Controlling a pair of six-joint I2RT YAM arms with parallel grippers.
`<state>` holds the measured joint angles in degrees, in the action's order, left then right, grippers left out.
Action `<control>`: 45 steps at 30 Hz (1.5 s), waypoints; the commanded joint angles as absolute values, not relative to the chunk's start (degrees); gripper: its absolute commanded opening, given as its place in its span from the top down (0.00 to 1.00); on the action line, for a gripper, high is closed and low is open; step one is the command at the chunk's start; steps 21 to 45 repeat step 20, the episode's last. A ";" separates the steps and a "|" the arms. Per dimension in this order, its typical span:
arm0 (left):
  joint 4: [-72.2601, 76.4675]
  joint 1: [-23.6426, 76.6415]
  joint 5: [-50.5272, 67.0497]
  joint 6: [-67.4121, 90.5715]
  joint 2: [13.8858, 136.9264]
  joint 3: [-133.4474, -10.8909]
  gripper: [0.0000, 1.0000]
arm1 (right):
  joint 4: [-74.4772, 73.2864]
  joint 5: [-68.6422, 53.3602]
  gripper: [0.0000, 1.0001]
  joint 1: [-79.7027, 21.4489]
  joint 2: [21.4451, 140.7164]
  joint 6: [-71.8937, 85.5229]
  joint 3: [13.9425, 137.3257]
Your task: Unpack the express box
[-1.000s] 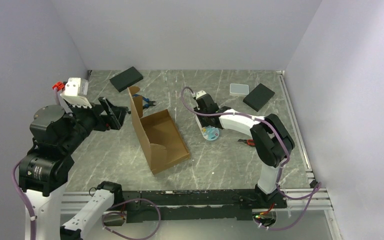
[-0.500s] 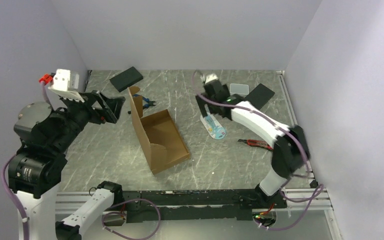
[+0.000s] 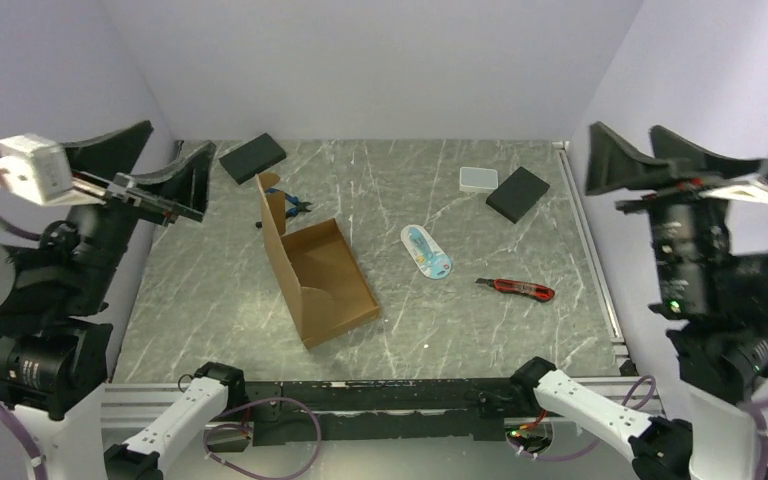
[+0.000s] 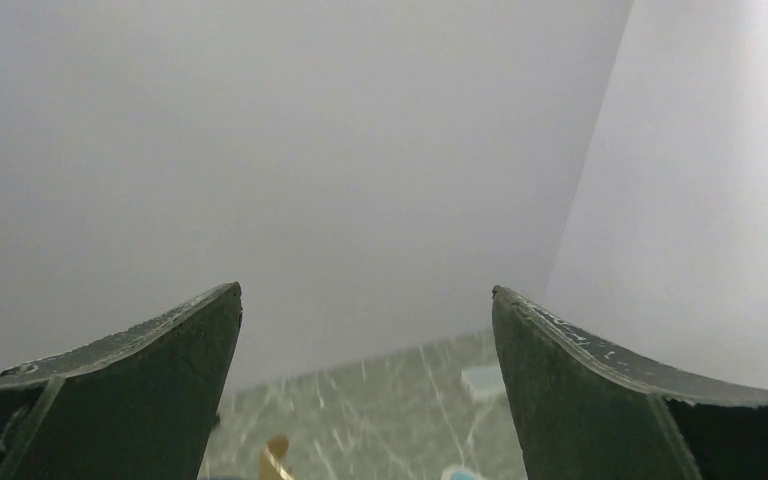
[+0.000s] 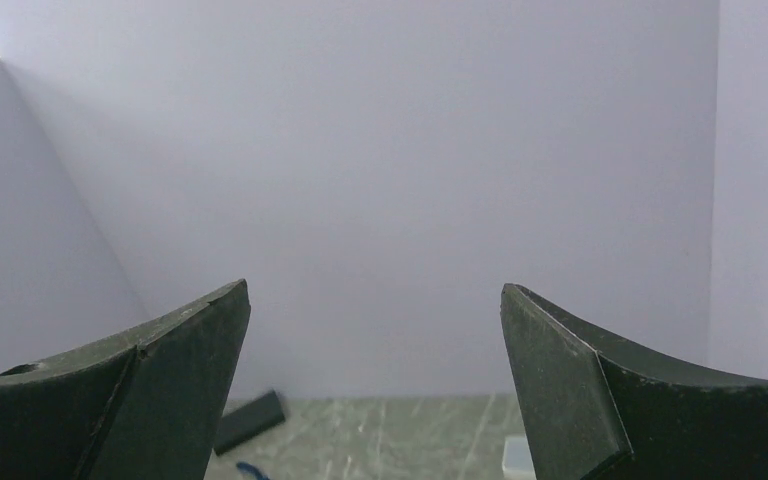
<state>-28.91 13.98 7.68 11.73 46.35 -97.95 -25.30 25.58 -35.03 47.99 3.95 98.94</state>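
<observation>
On the marble table [image 3: 460, 310], brown express box [image 3: 322, 285], lid flap upright.

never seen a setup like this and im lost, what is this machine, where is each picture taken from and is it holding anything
These are two robot arms bolted side by side at the near edge of a table. The wide picture comes from a fixed camera above and behind them. The other two come from a camera on each wrist; the dark wedges at the bottom are that arm's own fingers. The left claw and right claw are both open, up in the air, holding nothing. On the table lies the open brown cardboard express box, lid standing up, apparently empty. Around it: one black block far left, a second black block far right, a small white case, an oval packet, a red utility knife and a blue-handled tool near the lid.
</observation>
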 commanded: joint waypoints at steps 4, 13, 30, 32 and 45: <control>-10.26 14.24 10.96 10.49 45.90 -99.93 0.00 | -18.78 18.79 0.00 -35.11 42.37 2.46 97.04; -6.09 14.24 12.77 11.43 44.60 -97.43 0.01 | -14.55 18.78 0.00 -35.07 36.54 2.86 93.52; -7.64 14.24 13.10 11.36 44.67 -97.35 0.01 | -14.34 24.25 0.00 -34.89 35.49 4.04 90.23; -7.64 14.24 13.10 11.36 44.67 -97.35 0.01 | -14.34 24.25 0.00 -34.89 35.49 4.04 90.23; -7.64 14.24 13.10 11.36 44.67 -97.35 0.01 | -14.34 24.25 0.00 -34.89 35.49 4.04 90.23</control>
